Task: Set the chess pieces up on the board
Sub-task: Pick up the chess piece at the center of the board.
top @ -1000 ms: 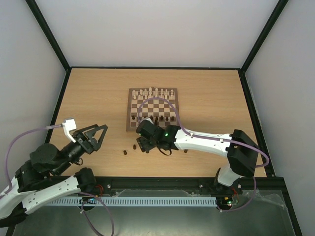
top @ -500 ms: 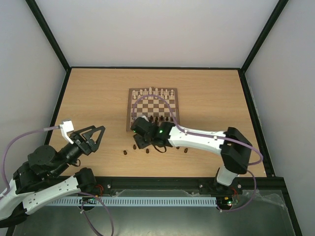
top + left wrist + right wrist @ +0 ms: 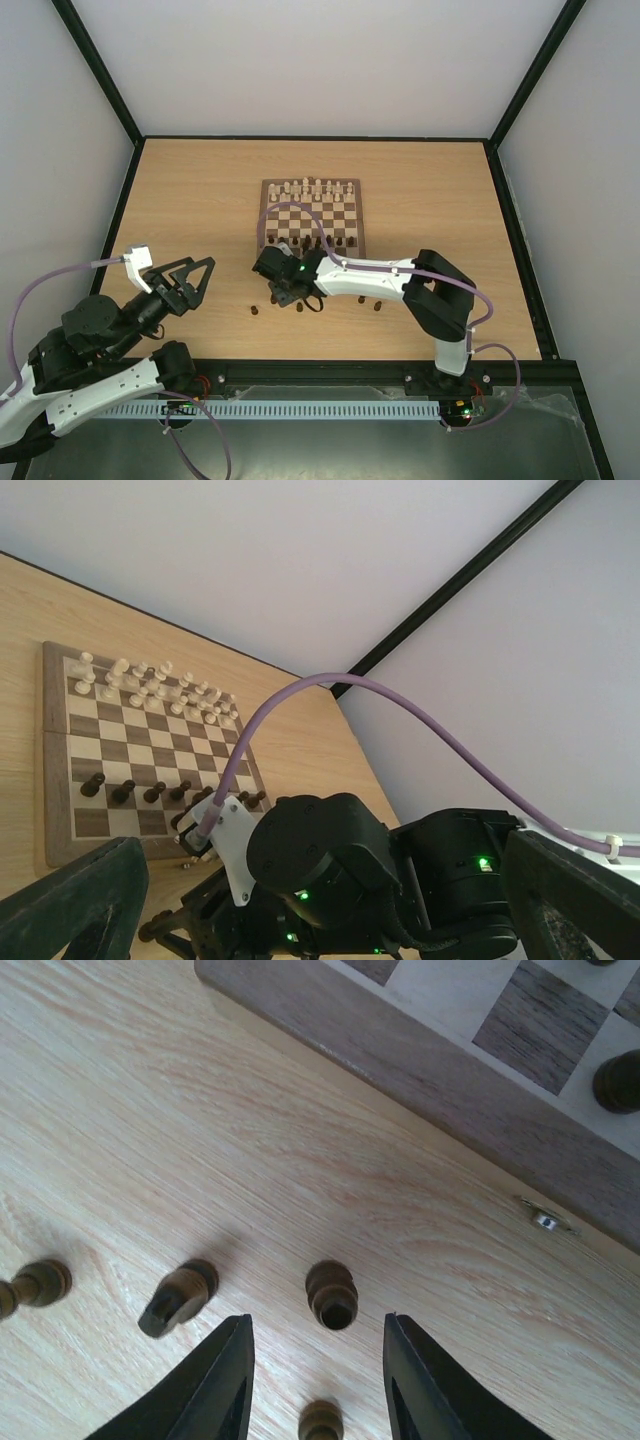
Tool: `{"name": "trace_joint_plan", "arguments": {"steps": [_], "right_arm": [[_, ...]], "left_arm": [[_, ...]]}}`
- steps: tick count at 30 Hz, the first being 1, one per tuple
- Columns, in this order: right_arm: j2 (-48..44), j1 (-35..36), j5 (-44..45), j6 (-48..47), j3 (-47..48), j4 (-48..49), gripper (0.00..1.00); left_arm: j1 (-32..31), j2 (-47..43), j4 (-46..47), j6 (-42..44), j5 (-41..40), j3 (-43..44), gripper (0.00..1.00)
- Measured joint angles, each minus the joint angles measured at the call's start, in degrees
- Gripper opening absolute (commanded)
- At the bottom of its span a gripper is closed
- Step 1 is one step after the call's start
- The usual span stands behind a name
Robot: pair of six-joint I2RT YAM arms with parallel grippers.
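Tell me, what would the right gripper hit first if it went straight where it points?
Probably the small dark brown wooden chess piece standing just ahead of the right gripper, though depth is unclear.

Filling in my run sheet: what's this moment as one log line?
left tool: open, off board | right tool: open, over dark piece on table beside board | grip: none

Gap between fingers (image 3: 225, 1380) of right gripper (image 3: 318, 1325) taken up by upright dark piece (image 3: 332, 1295), not touched; second piece (image 3: 319, 1421) sat just nearer. Knight (image 3: 178, 1297) lodged just left of gap, fourth piece (image 3: 35, 1284) further left. Far side walled off by board frame (image 3: 400, 1060). Bare tabletop (image 3: 190, 200) left open, left of board.
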Motion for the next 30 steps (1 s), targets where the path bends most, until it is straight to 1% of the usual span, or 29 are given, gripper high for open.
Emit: {"name": "trace_joint_plan", "arguments": {"steps": [8,17,20,23,30], "right_arm": [[2.27,0.0,0.87,0.24,1.68,-0.35,0.32],[3.69,-0.37,1.25,0.63,1.86,-0.63,0.22],[4.0,-0.68,1.16,0.61,1.86,-0.61,0.14],[4.0,-1.05,0.98,0.72,1.86,-0.57,0.09],[2.56,-1.16,1.31,0.55,1.38,-1.2,0.09]], "left_arm": [[0.0,-0.02,-0.72,0.02,-0.04,0.0,0.99],[0.0,-0.04,-1.44,0.02,-0.42,-0.02,0.99],[0.0,-0.04,-1.57,0.02,-0.44,-0.02,0.99],[0.0,-0.04,-1.57,0.02,-0.44,-0.02,1.0],[0.0,-0.04,-1.6,0.02,-0.46,-0.09,0.99]]}}
